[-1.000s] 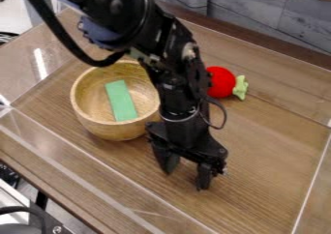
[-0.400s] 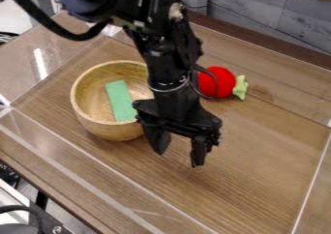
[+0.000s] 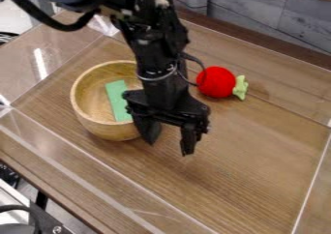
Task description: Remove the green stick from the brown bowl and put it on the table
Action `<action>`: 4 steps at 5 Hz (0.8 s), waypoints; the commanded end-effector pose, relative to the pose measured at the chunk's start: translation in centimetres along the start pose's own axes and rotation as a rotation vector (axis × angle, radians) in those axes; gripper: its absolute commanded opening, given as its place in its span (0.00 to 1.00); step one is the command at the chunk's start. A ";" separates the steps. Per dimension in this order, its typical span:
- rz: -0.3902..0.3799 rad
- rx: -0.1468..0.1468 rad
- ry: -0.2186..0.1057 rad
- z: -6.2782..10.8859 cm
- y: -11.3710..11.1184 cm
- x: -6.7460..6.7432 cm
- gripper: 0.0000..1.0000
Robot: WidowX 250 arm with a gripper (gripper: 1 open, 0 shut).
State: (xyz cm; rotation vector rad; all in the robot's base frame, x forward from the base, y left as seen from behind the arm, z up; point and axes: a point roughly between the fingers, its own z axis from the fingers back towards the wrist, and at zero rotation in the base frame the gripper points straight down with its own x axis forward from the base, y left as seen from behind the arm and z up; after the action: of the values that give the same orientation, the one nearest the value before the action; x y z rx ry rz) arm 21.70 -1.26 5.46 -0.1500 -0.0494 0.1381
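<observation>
A green stick (image 3: pixel 118 100) lies flat inside the brown bowl (image 3: pixel 91 110) at the left of the table; the arm covers the stick's right part. My black gripper (image 3: pixel 169 139) points down over the wood just right of the bowl's rim. Its fingers (image 3: pixel 188 141) stand open with nothing between them, a little above the table top.
A red strawberry-like toy (image 3: pixel 218 81) with a green leaf lies behind and to the right of the gripper. Clear plastic walls (image 3: pixel 58 170) edge the wooden table (image 3: pixel 253 170) at the front and sides. Bare wood stretches to the right and front of the gripper.
The gripper has risen and shifted left toward the bowl, away from the front of the table. Its fingers stayed open. The stick and the bowl have not moved.
</observation>
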 end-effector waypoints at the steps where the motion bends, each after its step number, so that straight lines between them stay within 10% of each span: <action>1: -0.009 0.001 -0.042 0.7 1.2 1.4 0.00; 2: 0.033 0.000 -0.043 0.7 2.4 1.8 1.00; 4: 0.112 -0.005 -0.059 1.4 3.7 3.1 1.00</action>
State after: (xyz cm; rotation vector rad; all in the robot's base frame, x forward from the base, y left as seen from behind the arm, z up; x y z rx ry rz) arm 23.38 2.63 5.57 -0.1571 -0.0612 0.2501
